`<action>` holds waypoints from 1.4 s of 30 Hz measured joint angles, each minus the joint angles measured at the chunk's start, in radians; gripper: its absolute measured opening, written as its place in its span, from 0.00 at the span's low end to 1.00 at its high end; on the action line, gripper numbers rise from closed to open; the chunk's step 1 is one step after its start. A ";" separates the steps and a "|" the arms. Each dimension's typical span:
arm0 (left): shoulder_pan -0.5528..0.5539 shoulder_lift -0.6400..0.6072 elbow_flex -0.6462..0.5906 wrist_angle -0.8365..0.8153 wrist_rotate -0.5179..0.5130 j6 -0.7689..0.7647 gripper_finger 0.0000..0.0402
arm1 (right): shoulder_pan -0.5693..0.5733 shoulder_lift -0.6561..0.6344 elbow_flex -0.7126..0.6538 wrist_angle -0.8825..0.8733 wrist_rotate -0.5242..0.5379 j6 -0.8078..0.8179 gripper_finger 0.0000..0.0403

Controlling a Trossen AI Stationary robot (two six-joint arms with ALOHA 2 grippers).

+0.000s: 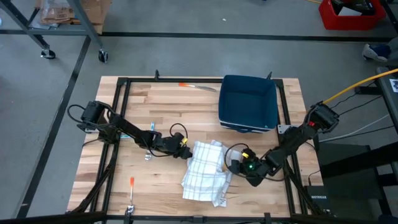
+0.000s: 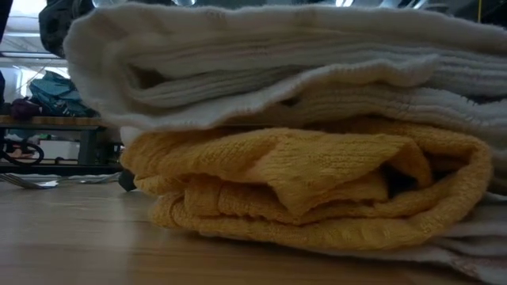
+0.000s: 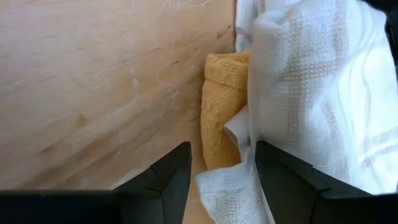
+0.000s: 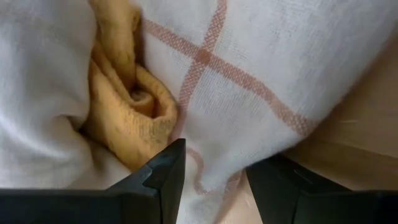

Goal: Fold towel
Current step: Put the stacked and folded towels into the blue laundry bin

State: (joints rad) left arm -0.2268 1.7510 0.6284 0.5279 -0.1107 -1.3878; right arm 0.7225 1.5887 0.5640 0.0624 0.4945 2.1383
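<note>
A white checked towel lies crumpled on the wooden table, front of centre. A yellow cloth is bundled inside it, and the white layers lie on top. My left gripper is at the towel's left edge, low and slanting down, open, with a white fold and the yellow cloth ahead of its fingers. My right gripper is at the towel's right edge, also open, and the red-checked white cloth fills the gap between its fingers. My left gripper straddles a loose white fold at the towel's left edge, which lies on the table. One finger rests against the white cloth. The fingers slant down from the table's left. I cannot tell whether the fold is pinched. My right gripper has the towel's right edge bulging between its two fingers. It comes slanting down from the table's right. The cloth lies on the table, slack. I cannot tell whether the fingers pinch it.
A dark blue bin stands behind the towel at the back right. A knife lies at the far edge. A fork with an orange handle lies at the front left. Black frame rails run along the table's sides.
</note>
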 joint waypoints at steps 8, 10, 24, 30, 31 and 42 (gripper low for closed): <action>0.000 0.003 0.042 -0.060 -0.001 0.004 0.42 | -0.012 0.000 0.000 0.026 -0.017 0.003 0.41; 0.000 0.011 0.060 -0.084 -0.001 0.003 0.42 | -0.012 0.000 0.000 0.053 -0.014 0.004 0.41; -0.005 0.215 0.308 -0.065 0.088 0.066 0.42 | -0.059 0.094 0.028 0.148 0.009 -0.027 0.41; 0.000 0.228 0.336 -0.075 0.115 0.105 0.42 | -0.087 0.148 0.091 0.165 0.020 -0.125 0.41; 0.000 0.228 0.335 -0.071 0.115 0.106 0.42 | -0.089 0.150 0.098 0.164 0.021 -0.146 0.40; 0.010 0.208 0.339 0.056 0.119 0.108 0.11 | -0.100 0.146 0.122 0.171 0.161 -0.228 0.09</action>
State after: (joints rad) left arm -0.2164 1.9586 0.9676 0.5839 0.0082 -1.2797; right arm 0.6224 1.7347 0.6865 0.2337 0.6553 1.9099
